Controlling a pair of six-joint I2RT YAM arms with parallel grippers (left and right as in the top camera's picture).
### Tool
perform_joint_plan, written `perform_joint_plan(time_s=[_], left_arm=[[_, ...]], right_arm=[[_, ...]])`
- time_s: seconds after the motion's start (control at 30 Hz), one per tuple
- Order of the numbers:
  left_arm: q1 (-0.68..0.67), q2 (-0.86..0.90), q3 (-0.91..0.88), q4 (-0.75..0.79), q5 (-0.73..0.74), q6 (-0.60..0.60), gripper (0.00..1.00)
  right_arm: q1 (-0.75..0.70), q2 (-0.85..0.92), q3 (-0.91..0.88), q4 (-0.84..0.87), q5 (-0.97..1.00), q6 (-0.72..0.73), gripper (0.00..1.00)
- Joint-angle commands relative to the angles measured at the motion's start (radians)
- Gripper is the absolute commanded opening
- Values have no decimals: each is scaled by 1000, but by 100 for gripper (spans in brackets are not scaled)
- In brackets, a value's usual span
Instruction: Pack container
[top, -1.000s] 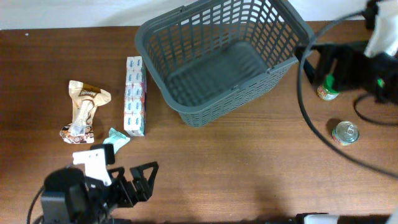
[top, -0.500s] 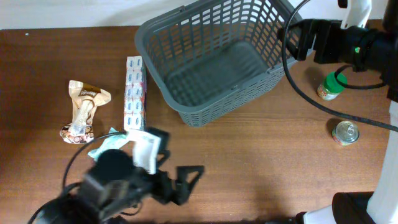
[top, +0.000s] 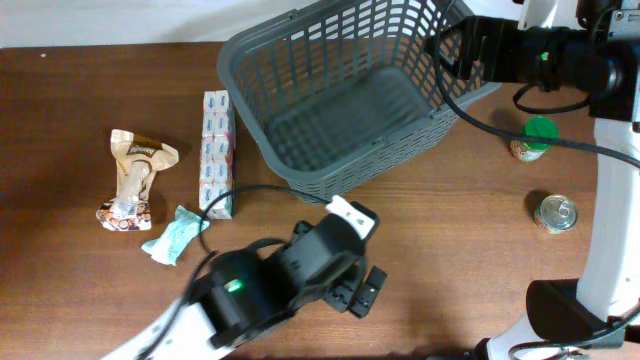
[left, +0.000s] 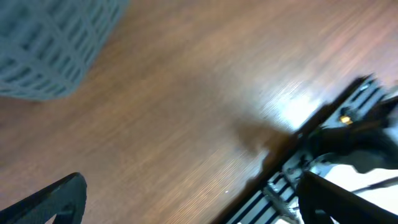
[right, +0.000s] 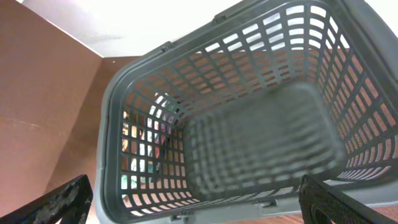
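only overhead, jar (top: 532, 138) right of container (top: 330, 172)

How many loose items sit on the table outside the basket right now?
5. The brown pouch, teal packet and long box lie left of the basket; the green-lidded jar and tin can lie right of it. The left arm may hide more.

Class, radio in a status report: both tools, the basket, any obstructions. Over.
Left tool open, over table. Right tool open above basket. Basket empty. Nothing blocking it.
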Motion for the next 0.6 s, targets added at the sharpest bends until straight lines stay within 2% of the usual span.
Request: perform_joint_plan(time_s=[0.0,0.2,0.4,0.57], left_arm=[[-4,76,18,-3,50,31,99],[-4,187,17,-2,129,31,100],[-4,277,18,-3,129,-48,100],[-4,314,17,-7,129,-51,100]], right_arm=[[10,-15,7,-5,-26,-14,99],[10,-15,6,-32,77,-14,99],[10,-15,6,-66,83,-14,99],[10,-15,6,-72,96,-15,99]])
